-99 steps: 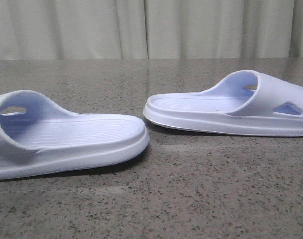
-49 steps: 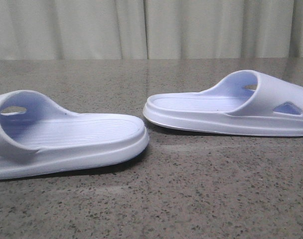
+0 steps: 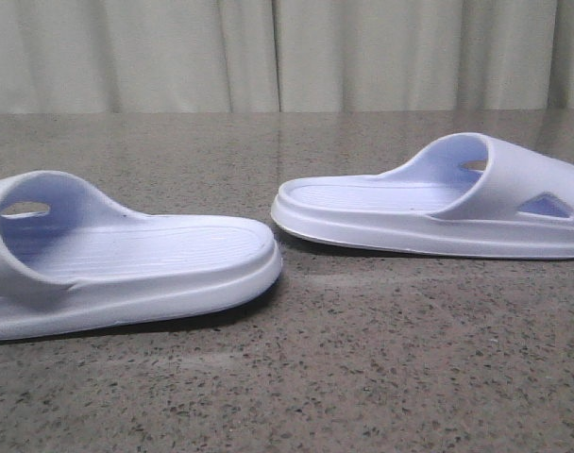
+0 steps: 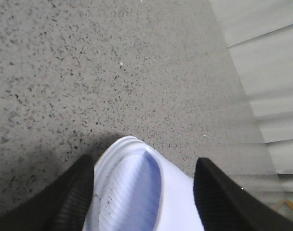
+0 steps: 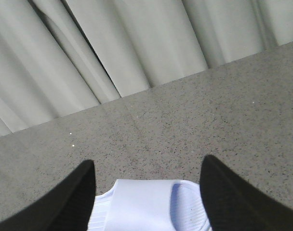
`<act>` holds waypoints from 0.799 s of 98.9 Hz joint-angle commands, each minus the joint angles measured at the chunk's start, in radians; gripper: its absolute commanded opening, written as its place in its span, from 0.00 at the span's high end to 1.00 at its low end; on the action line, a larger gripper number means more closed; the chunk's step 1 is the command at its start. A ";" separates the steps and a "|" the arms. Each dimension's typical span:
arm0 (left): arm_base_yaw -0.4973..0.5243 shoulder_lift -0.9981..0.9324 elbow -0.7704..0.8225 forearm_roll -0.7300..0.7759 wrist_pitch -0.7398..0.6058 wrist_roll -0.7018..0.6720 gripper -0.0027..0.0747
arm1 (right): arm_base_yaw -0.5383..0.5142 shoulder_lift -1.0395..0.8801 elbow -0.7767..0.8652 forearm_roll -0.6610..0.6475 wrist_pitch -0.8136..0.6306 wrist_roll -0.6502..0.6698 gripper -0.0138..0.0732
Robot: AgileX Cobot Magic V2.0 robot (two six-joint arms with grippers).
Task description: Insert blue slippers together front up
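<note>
Nothing has moved: we see each slipper, left [image 3: 126,255] and right [image 3: 438,203], between a spread claw's fingers, left claw [image 4: 144,192], right claw [image 5: 146,197], on the bench [image 3: 362,377].

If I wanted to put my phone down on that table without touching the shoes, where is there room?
The table is bare in front of both slippers, nearest the camera, and again behind them up to the curtain. It is tight only in the middle, where the heel of the left slipper nearly meets the heel of the right slipper.
</note>
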 commanded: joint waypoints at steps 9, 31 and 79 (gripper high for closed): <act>-0.006 0.056 -0.027 -0.012 -0.056 -0.008 0.47 | -0.007 0.017 -0.034 0.009 -0.082 -0.006 0.38; -0.006 0.094 -0.027 -0.012 -0.054 -0.008 0.47 | -0.007 0.017 -0.034 0.009 -0.082 -0.006 0.38; -0.006 0.111 -0.027 -0.031 0.003 -0.008 0.47 | -0.007 0.017 -0.034 0.009 -0.091 -0.006 0.38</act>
